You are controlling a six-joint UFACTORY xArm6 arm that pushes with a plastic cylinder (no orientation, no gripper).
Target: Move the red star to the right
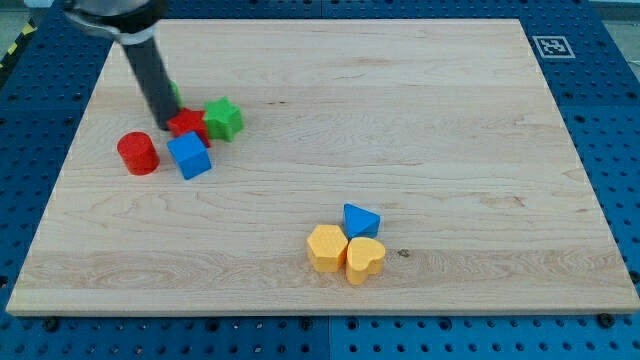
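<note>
A: Start at the view's bottom: what's in play?

B: The yellow block [326,247], yellow heart [365,259] and blue triangle [360,219] huddle there, well apart from the work. No worry.

A: And farther up the counter [420,120]?

B: The red cylinder [138,153] and blue cube [189,155], then the red star [188,124], with the green star [224,118] touching its right side. My tip [164,126] sits against the red star's left edge. There's no pincer to be released or clenched, only the rod.

A: So the risk?

B: I judge that a rightward push would carry the green star along, or the red one could slip off the tip and nudge the blue cube just below it. A green block [174,92] behind the rod is mostly hidden.
</note>
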